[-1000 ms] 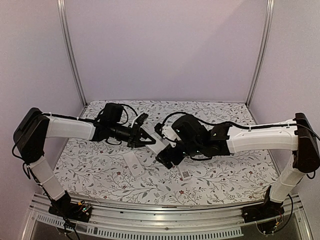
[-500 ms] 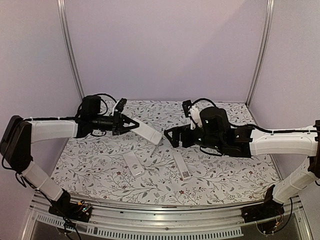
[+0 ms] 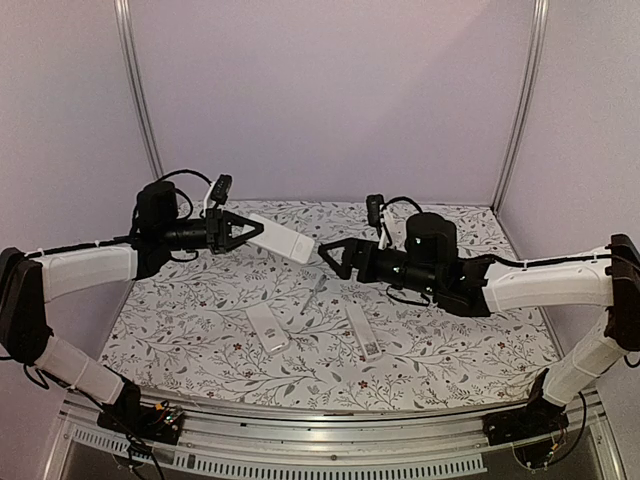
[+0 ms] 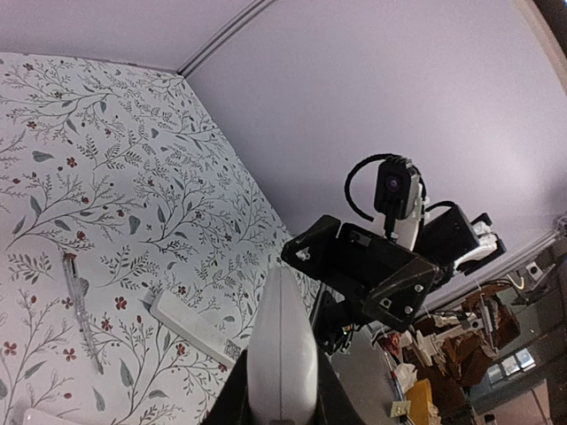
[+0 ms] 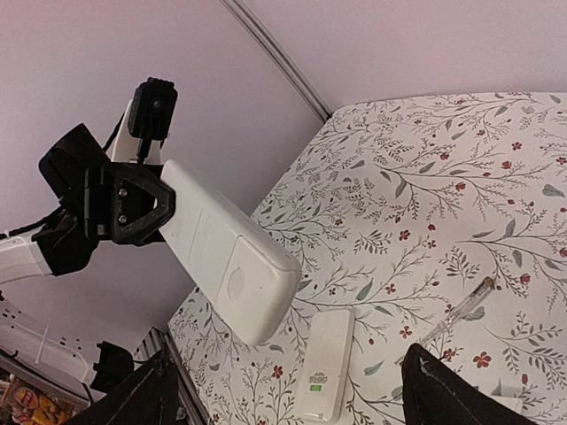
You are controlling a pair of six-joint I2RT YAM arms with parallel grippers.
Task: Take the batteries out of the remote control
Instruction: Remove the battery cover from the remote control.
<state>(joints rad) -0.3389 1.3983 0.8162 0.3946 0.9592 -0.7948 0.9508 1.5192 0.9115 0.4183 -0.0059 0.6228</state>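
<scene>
My left gripper [image 3: 228, 232] is shut on one end of a white remote control [image 3: 281, 238] and holds it in the air over the back left of the table, its free end pointing right. In the left wrist view the remote [image 4: 282, 350] runs forward between my fingers. My right gripper [image 3: 335, 258] is open and empty, in the air just right of the remote's free end and apart from it. The right wrist view shows the remote's back [image 5: 226, 248] with its cover shut, and my left gripper [image 5: 124, 208] behind it. No batteries are in view.
Two white remote-like pieces lie on the floral table cloth [image 3: 180, 330]: one at front centre-left [image 3: 266, 328] and one at front centre [image 3: 362, 332]. A thin grey pen-like tool [image 3: 313, 296] lies between them, also in the right wrist view [image 5: 461, 310].
My left arm has lifted the remote up and drawn it back to the left. My right arm has risen off the table, with its open gripper facing the remote's free end.
</scene>
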